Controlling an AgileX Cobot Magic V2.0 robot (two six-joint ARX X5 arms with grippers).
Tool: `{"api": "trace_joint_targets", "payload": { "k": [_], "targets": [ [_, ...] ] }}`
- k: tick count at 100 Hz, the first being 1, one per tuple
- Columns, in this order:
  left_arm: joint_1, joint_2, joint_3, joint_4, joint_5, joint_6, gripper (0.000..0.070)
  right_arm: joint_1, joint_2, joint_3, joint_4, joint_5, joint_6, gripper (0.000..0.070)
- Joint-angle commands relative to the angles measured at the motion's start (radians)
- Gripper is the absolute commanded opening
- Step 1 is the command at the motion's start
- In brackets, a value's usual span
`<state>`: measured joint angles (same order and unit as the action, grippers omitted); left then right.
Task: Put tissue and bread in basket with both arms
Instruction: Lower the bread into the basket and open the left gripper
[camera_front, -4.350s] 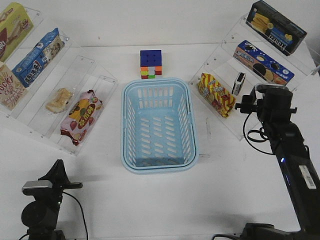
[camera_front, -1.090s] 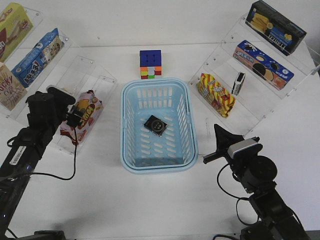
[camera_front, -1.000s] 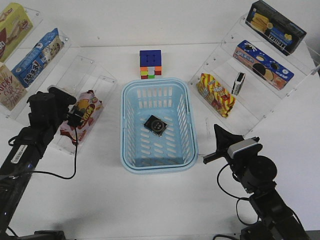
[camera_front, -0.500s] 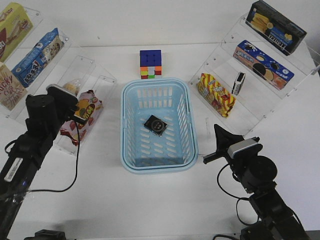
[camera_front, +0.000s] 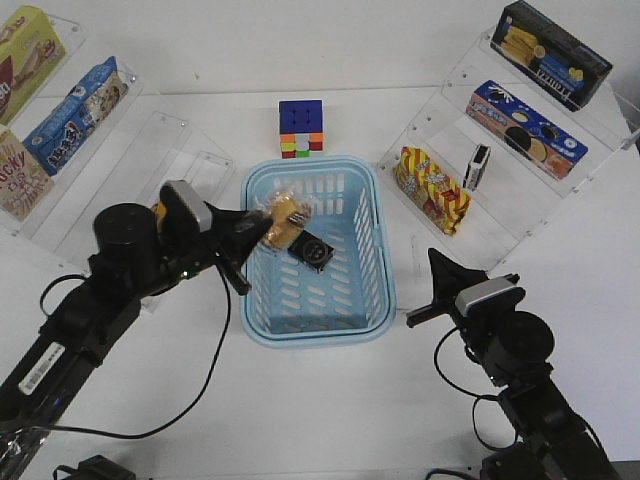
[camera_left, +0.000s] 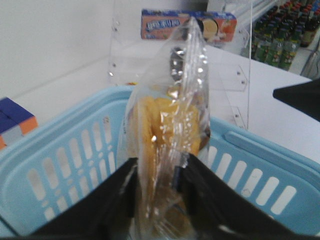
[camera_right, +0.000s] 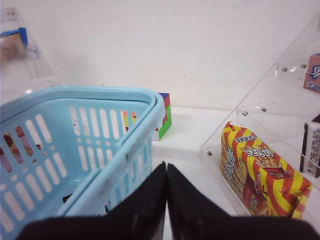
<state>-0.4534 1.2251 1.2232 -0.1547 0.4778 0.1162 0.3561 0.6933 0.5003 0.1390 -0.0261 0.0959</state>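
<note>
The left tool (camera_front: 258, 232) grips the bread (camera_front: 281, 219) over the basket (camera_front: 262, 325), just left of the tissue (camera_front: 312, 249), while the right tool (camera_right: 165, 190) rests closed, empty.

- Basket (camera_front: 385, 290) interior: the tissue (camera_front: 313, 250) lies near the middle; slotted floor nearer the robot is bare.
- Basket's left far corner: occupied from above by the left gripper (camera_front: 262, 228) holding the bread (camera_front: 281, 218).
- Beyond the far rim: a colour cube (camera_front: 301, 128) stands on the tabletop (camera_front: 330, 400).
- Right of basket: a clear shelf rack (camera_front: 480, 215) with a yellow-red snack pack (camera_front: 432, 188); a bare tabletop lane runs between.
</note>
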Motion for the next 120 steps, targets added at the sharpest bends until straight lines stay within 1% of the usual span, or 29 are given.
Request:
{"api": "trace_joint_targets", "payload": {
  "k": [1, 3, 5, 17, 25, 29, 32, 35, 40, 44, 47, 57, 63, 67, 75, 88, 93, 98, 111, 120],
  "targets": [
    [-0.031, 0.02, 0.018, 0.02, 0.007, -0.009, 0.0495, 0.005, 0.002, 0.012, 0.009, 0.0, 0.014, 0.0],
    [-0.037, 0.024, 0.018, 0.019, 0.007, -0.008, 0.0536, 0.005, 0.002, 0.012, 0.009, 0.0, 0.014, 0.0],
    [-0.041, 0.027, 0.018, 0.02, 0.005, -0.006, 0.055, 0.005, 0.002, 0.012, 0.009, 0.0, 0.014, 0.0],
    [-0.042, 0.012, 0.02, 0.019, -0.005, -0.005, 0.0532, 0.005, 0.001, 0.012, 0.009, 0.0, 0.013, 0.0],
    [-0.026, -0.029, 0.02, 0.013, -0.056, -0.005, 0.0493, 0.005, 0.001, 0.012, 0.009, 0.0, 0.012, 0.0],
    [-0.015, -0.058, 0.02, 0.0, -0.101, -0.005, 0.0428, 0.005, 0.001, 0.012, 0.009, 0.0, 0.012, 0.0],
    [-0.006, -0.08, 0.02, -0.01, -0.144, -0.005, 0.0348, 0.005, 0.001, 0.012, 0.009, 0.0, 0.013, 0.0],
    [0.002, -0.105, 0.02, -0.026, -0.188, -0.005, 0.0231, 0.005, 0.001, 0.012, 0.009, 0.0, 0.013, 0.0],
    [0.015, -0.146, 0.02, -0.061, -0.258, -0.004, 0.0002, 0.005, 0.001, 0.012, 0.01, 0.0, 0.012, 0.0],
    [0.026, -0.177, 0.02, -0.094, -0.313, -0.005, 0.001, 0.005, 0.001, 0.012, 0.01, 0.0, 0.012, 0.0],
    [0.034, -0.201, 0.02, -0.126, -0.351, -0.006, 0.0, 0.005, 0.001, 0.012, 0.01, 0.0, 0.012, 0.0],
    [0.067, -0.278, 0.019, -0.281, -0.468, -0.011, 0.0, 0.005, 0.001, 0.012, 0.011, 0.0, 0.012, 0.0],
    [0.094, -0.322, 0.005, -0.365, -0.508, -0.032, 0.0, 0.005, 0.001, 0.012, 0.011, 0.0, 0.012, 0.0],
    [0.113, -0.359, -0.028, -0.383, -0.512, -0.043, 0.0, 0.005, 0.001, 0.012, 0.011, 0.0, 0.012, 0.0],
    [0.145, -0.46, -0.161, -0.324, -0.512, -0.08, 0.0, 0.005, 0.001, 0.012, 0.011, 0.0, 0.012, 0.0],
    [0.174, -0.631, -0.425, -0.103, -0.513, -0.126, 0.0, 0.005, 0.001, 0.012, 0.013, 0.0, 0.012, 0.0],
    [0.178, -0.674, -0.489, -0.052, -0.512, -0.142, 0.0, 0.005, 0.001, 0.012, 0.016, 0.0, 0.012, 0.0],
    [0.178, -0.705, -0.519, -0.05, -0.512, -0.151, 0.0001, 0.005, 0.001, 0.012, 0.021, 0.0, 0.012, 0.0],
    [0.178, -0.747, -0.522, -0.132, -0.512, -0.151, 0.0001, 0.005, 0.001, 0.012, 0.033, 0.0, 0.012, 0.0],
    [0.178, -0.774, -0.522, -0.137, -0.512, -0.151, 0.0001, 0.005, 0.001, 0.012, 0.04, 0.0, 0.012, 0.0]
  ]
}}
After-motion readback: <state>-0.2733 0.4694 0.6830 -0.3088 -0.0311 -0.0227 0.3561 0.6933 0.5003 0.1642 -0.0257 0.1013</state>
